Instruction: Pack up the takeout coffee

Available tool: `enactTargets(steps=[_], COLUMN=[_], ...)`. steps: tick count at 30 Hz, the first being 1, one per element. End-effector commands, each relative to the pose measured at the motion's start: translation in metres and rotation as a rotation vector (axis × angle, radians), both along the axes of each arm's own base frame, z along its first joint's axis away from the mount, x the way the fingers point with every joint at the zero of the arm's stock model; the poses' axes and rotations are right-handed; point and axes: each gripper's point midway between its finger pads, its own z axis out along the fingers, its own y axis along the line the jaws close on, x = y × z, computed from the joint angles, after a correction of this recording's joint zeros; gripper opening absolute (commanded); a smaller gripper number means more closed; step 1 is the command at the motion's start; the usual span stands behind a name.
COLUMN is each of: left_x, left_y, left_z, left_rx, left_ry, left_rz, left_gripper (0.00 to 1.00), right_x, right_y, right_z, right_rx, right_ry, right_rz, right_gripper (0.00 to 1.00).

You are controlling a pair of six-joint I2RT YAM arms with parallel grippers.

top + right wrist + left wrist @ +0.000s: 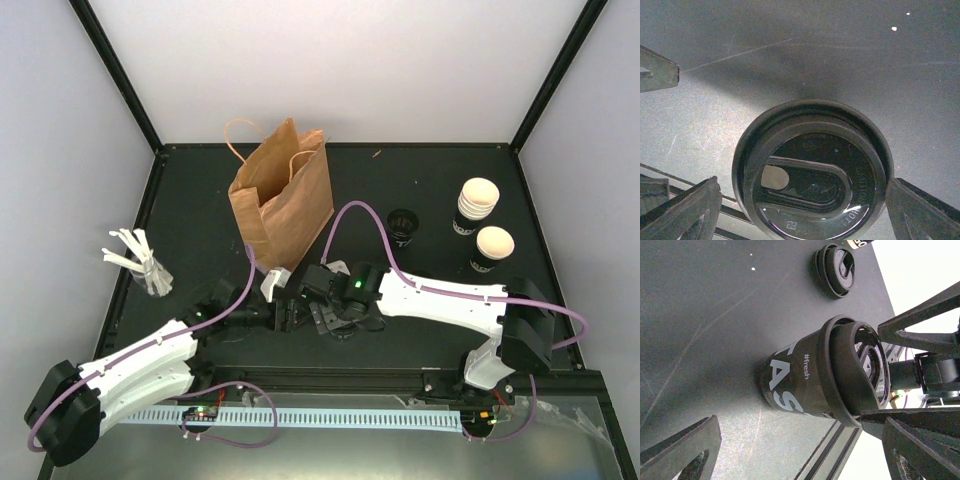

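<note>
The takeout coffee (pixel 800 380) is a black paper cup with white print, standing on the dark table with a black lid (pixel 812 172) sitting slightly tilted on it. A pale inside shows through the sip hole. My right gripper (pixel 802 182) hangs over the cup, open, one finger on each side of the lid. Its right finger (pixel 920 210) is at the rim and a small gap shows on the left. My left gripper (pixel 800 429) is open beside the cup, touching nothing. From above, both grippers (pixel 283 316) (pixel 325 318) meet just in front of the brown paper bag (pixel 283 195).
A stack of black lids (pixel 402 225) lies behind the right arm. At the back right stand a nested stack of cups (pixel 477 205) and a single open cup (pixel 493 250). White stirrers (pixel 135 260) lie at the left. The table's front rail (pixel 330 415) is close.
</note>
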Motion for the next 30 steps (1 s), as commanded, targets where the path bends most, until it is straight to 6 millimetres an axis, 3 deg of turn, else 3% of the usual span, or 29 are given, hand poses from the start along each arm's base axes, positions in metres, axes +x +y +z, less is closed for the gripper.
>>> enactTargets(steps=[1,30], left_x=[0.007,0.007], left_y=[0.001,-0.001], left_z=[0.004,0.000], left_rx=[-0.009,-0.004], left_ry=[-0.027,-0.016], left_rz=[0.024,0.018], left_gripper=[0.90,0.90], right_x=[-0.002,-0.006], right_y=[-0.001,0.000], right_z=[0.002,-0.013], right_rx=[0.028,0.032], right_ry=[0.010,0.038], right_rz=[-0.029,-0.038], right_gripper=[0.91,0.89])
